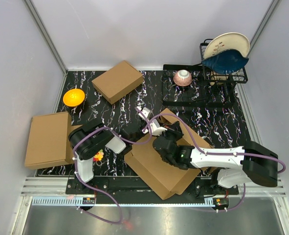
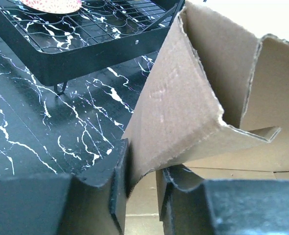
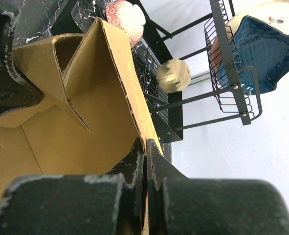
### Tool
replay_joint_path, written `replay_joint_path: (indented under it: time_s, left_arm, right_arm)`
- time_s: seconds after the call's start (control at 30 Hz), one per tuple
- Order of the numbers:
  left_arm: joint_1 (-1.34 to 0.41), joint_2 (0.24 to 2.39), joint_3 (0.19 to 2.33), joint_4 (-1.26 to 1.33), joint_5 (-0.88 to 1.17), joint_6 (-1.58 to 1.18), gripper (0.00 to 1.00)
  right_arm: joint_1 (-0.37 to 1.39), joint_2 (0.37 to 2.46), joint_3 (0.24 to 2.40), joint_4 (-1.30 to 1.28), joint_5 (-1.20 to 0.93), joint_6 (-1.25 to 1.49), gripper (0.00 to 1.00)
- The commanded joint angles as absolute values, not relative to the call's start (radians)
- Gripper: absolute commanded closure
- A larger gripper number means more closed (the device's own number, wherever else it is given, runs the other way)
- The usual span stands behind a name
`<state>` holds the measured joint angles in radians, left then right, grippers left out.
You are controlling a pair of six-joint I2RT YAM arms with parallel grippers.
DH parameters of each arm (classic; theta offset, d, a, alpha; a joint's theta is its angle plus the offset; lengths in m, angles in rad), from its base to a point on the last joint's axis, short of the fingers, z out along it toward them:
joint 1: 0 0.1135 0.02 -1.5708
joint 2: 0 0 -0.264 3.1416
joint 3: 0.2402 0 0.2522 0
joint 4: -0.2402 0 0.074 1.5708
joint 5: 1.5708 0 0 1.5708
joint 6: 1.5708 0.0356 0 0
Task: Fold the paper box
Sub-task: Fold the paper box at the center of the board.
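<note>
The paper box [image 1: 156,169] lies in the middle of the black marble table, its base flat and its far flaps raised. My left gripper [image 1: 153,128] reaches in from the left. In the left wrist view its jaws [image 2: 143,164] stand close together on a raised, bent side flap [image 2: 183,98], which presses against the left finger [image 2: 105,176]. My right gripper [image 1: 167,143] is over the box. In the right wrist view it [image 3: 146,147] is shut on the top edge of an upright wall [image 3: 112,88] of the box.
A smaller brown box [image 1: 117,81] lies at the back left and an orange bowl [image 1: 74,97] beside it. A tan cardboard slab [image 1: 47,139] overhangs the left edge. A black wire rack [image 1: 203,93] with a cup [image 1: 182,77] and a dish rack with plates [image 1: 226,54] stand at the back right.
</note>
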<state>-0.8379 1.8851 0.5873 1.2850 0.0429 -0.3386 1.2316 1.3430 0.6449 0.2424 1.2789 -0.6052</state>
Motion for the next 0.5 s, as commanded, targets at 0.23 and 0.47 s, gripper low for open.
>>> replay_joint_path:
  time_s: [0.23, 0.47]
  left_arm:
    - [-0.808, 1.894, 0.637, 1.667, 0.054, -0.385, 0.92]
    - [-0.807, 1.887, 0.621, 1.666, 0.043, -0.377, 0.96]
  right_arm:
    - [1.264, 1.364, 0.661, 0.186, 1.089, -0.459, 0.96]
    - [1.27, 1.315, 0.716, 0.161, 1.095, -0.468, 0.61]
